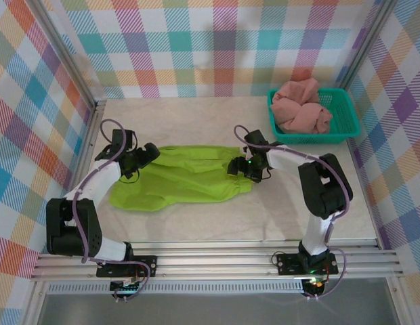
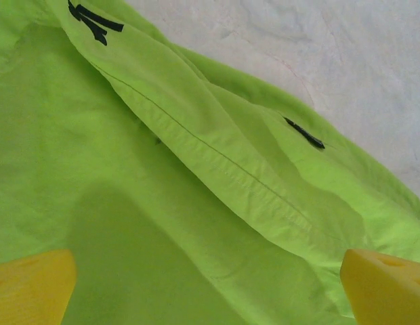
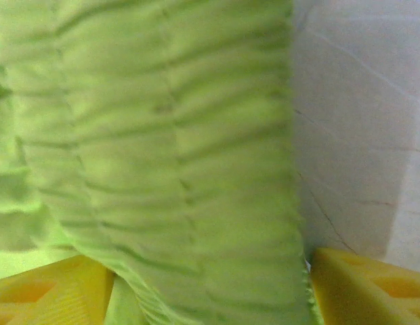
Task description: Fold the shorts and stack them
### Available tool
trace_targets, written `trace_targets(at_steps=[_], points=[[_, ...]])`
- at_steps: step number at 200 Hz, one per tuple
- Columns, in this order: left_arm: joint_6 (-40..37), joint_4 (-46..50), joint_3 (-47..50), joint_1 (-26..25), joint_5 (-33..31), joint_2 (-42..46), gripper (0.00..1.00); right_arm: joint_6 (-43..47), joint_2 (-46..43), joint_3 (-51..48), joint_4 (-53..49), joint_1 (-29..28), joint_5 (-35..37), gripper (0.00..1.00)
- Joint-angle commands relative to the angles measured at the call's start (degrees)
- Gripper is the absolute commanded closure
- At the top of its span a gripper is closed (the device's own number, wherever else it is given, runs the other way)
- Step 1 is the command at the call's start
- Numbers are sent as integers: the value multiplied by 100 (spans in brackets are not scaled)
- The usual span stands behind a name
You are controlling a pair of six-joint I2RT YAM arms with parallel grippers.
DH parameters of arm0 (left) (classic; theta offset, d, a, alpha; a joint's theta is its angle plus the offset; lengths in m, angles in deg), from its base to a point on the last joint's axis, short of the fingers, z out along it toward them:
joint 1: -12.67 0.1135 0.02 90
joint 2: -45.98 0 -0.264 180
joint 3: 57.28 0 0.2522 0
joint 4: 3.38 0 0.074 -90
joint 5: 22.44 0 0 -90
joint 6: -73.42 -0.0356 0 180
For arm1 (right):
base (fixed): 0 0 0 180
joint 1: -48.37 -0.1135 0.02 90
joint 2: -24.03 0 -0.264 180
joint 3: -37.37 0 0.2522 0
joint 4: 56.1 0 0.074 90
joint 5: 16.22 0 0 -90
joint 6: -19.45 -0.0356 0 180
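The lime green shorts point(image 1: 176, 179) lie flattened across the middle of the table, waist to the right. My left gripper point(image 1: 148, 157) hovers over their left end, open wide. In the left wrist view its yellow fingertips point(image 2: 34, 288) stand far apart over a folded seam of the green shorts point(image 2: 196, 169), with nothing held between them at the left gripper point(image 2: 208, 291). My right gripper point(image 1: 236, 166) is at the waist end. Its fingers point(image 3: 359, 284) straddle the gathered elastic waistband point(image 3: 176, 135), which fills the gap at the right gripper point(image 3: 210, 291). The salmon pink shorts point(image 1: 301, 108) sit crumpled in the basket.
The teal mesh basket point(image 1: 345, 132) stands at the back right corner. Plaid walls close in the table on the left, back and right. A pale cloth point(image 1: 291, 210) covers the tabletop, bare in front of and right of the green shorts.
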Motion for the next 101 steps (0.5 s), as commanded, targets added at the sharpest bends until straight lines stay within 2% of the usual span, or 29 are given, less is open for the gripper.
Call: trace_targets(at_steps=[1, 34, 60, 72, 84, 101], points=[[2, -63, 93, -29, -115, 168, 0, 159, 180, 248, -221, -126, 247, 29], [37, -32, 140, -29, -123, 304, 0, 267, 347, 385, -365, -252, 557, 52], [39, 49, 144, -29, -158, 510, 0, 407, 254, 422, -542, -267, 1013, 81], [30, 100, 142, -31, -200, 639, 0, 506, 147, 489, -754, -270, 1324, 92], [15, 145, 139, -29, -237, 750, 0, 649, -7, 586, -1046, -271, 1692, 98], [-10, 208, 135, -29, -307, 918, 0, 900, -305, 777, -1540, -272, 2253, 100]])
